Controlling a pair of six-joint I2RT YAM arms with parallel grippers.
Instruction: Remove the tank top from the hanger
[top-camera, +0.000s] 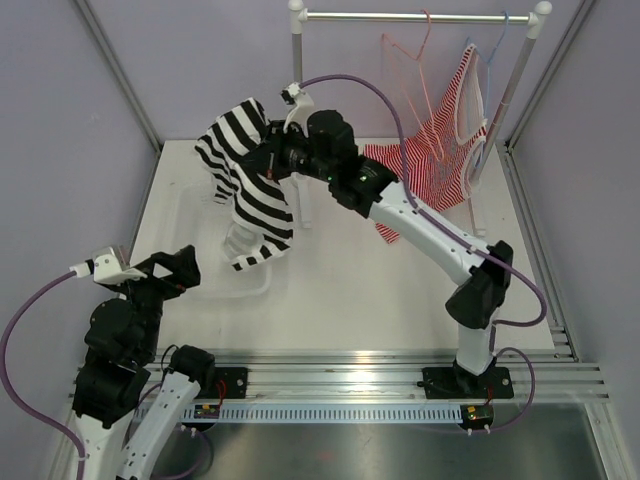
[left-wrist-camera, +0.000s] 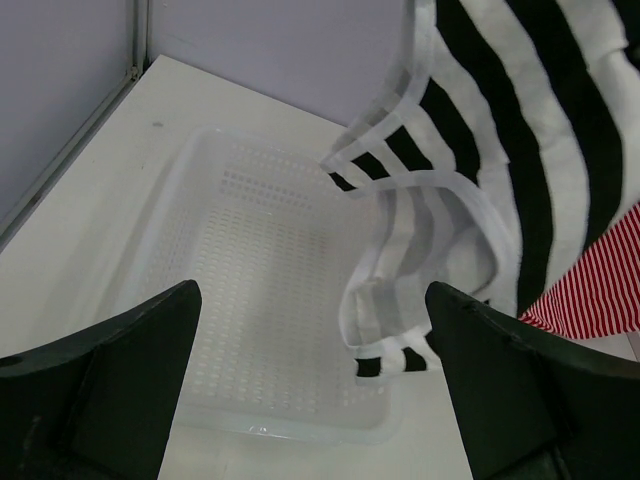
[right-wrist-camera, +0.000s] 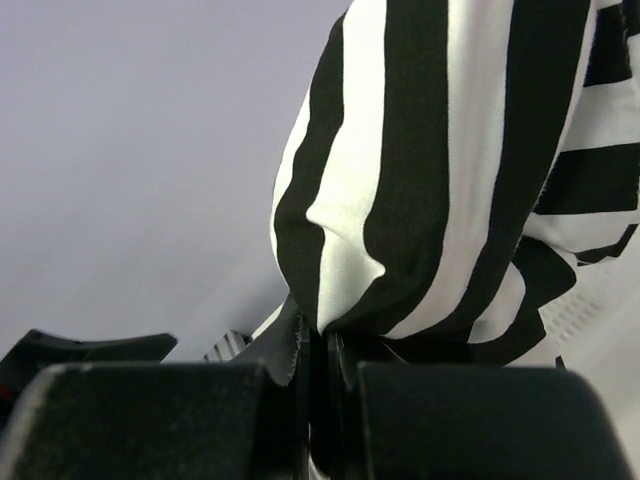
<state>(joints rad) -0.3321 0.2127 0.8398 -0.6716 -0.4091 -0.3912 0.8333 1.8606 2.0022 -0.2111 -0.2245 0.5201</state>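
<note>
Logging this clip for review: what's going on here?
The right gripper is shut on the black-and-white striped tank top, holding it up above a white perforated basket on the table. The pink hanger looks bare on the rail at the back, beside a red-and-white striped top. The left gripper is open and empty, raised near the basket.

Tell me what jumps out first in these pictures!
The bold black-and-white tank top, dangling at the back left, pinched in the right hand above a clear basket. Next, the red striped top hanging from the rail at the back right, beside a bare pink hanger.
</note>
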